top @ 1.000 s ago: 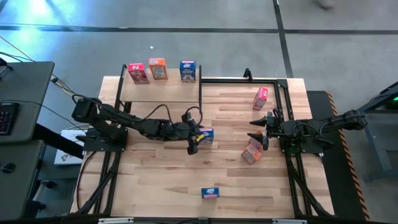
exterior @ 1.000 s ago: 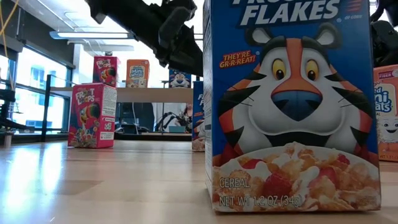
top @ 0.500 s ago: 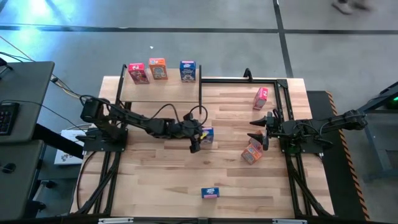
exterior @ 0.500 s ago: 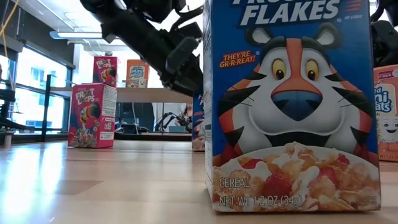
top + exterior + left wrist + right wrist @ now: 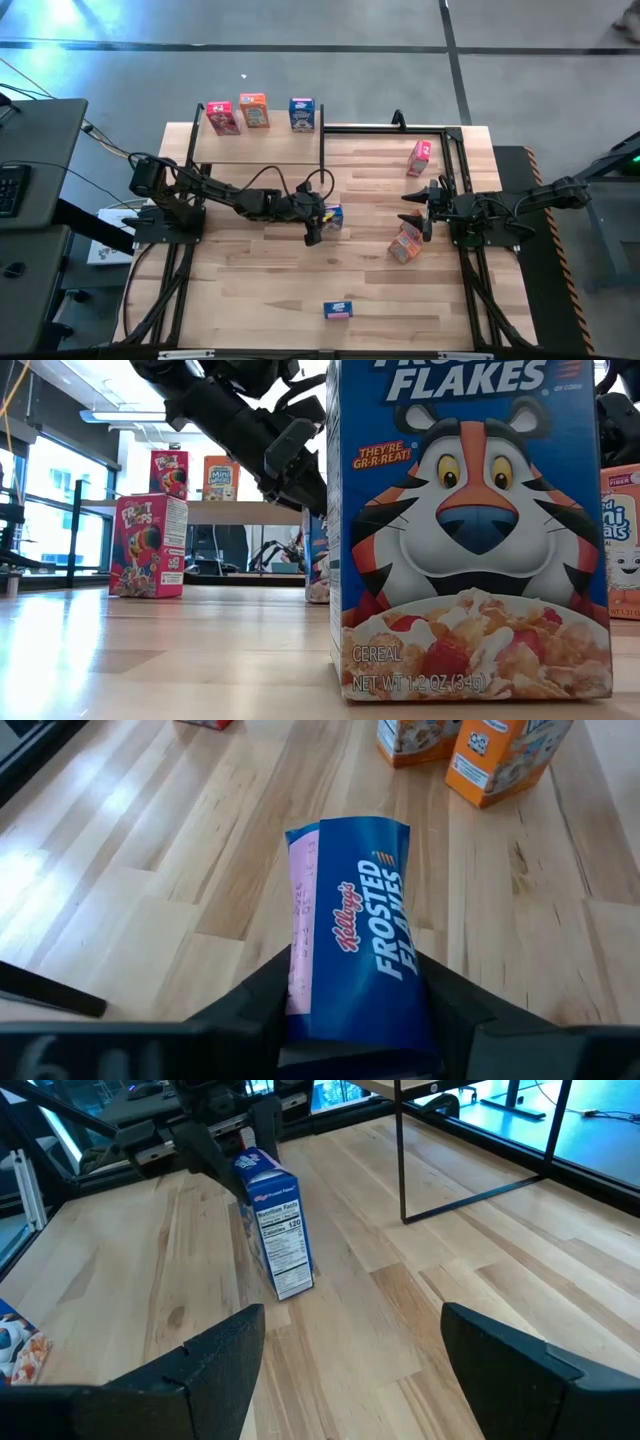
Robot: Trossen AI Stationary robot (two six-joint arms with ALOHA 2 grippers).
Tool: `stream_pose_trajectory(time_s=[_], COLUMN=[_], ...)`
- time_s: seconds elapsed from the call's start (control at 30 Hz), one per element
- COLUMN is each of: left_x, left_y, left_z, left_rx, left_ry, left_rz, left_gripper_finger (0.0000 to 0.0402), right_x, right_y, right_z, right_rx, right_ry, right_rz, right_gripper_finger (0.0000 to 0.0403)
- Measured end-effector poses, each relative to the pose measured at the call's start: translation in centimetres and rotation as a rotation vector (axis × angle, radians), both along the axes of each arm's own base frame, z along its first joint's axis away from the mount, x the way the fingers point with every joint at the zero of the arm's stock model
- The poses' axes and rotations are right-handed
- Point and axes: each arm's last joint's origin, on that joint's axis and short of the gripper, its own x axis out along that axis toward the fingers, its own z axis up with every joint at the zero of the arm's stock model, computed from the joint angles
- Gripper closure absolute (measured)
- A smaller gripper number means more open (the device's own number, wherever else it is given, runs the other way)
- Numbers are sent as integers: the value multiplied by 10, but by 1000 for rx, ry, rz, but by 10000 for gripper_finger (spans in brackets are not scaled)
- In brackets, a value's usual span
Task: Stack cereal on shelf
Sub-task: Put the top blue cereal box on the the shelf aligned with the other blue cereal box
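Near the middle of the pale plank worktop (image 5: 250,290), clamped by its two sides between the left arm's fingers (image 5: 250,1010): an upright blue rectangular cardboard cereal box with white print (image 5: 360,950). Base seemingly down on the planks, though hard to tell for certain. Reached from the left side by the dark left arm (image 5: 230,200), stretched low across the wood.

At the far left corner, raised on thin black posts: the light wooden shelf board (image 5: 260,148). Lined up along its back edge, upright, close together but apart: a pink-red cardboard box (image 5: 222,117), an orange cardboard box (image 5: 254,110) and a second blue box (image 5: 302,114).

At the right side, held above the planks and aimed toward the clamped box: the right arm's fingers (image 5: 215,1355), spread wide with nothing between them. Just beside them, toward the near edge: a pair of orange boxes (image 5: 404,245), close enough to seem touching. Farther back on the right, beside the black metal frame (image 5: 450,150): another pink-red box (image 5: 420,156).

Standing alone near the front edge, well apart from everything else: a third blue box (image 5: 339,309), filling most of the low view. Off to the left in that view, upright on the planks: one more pink-red box (image 5: 150,545).
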Motion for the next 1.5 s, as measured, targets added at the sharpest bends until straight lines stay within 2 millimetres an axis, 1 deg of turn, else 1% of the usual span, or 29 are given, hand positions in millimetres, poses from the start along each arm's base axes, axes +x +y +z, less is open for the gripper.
stream_pose_trajectory(time_s=[0.17,0.27,0.43,0.67,0.83,1.03,1.13,1.27,1.37,1.5], left_x=[-3,-10,-28,-61,-85,-110,-117,-120,-119,-119], left_y=[0,1,5,19,33,52,62,74,84,99], left_z=[3,13,43,84,113,139,151,164,172,175], left_rx=[9,31,87,172,277,451,535,615,626,597], left_ry=[13,28,21,6,-43,-78,-80,-69,-72,-58], left_rz=[-7,-22,-50,-54,-60,-58,-49,-47,-59,-63], left_gripper_finger=[262,258,256,255,255,255,255,254,254,254], right_x=[0,0,0,0,-1,-1,-1,-1,-1,-1], right_y=[0,0,0,0,0,0,0,0,0,0], right_z=[0,0,-1,-2,-2,-3,-3,-3,-3,-3], right_rx=[0,0,-2,-5,-7,-8,-8,-8,-9,-8], right_ry=[0,0,7,19,24,31,31,32,33,35], right_rz=[0,0,-1,-1,-4,-4,-4,-3,-3,-3], right_gripper_finger=[107,107,107,107,107,107,107,107,107,107])
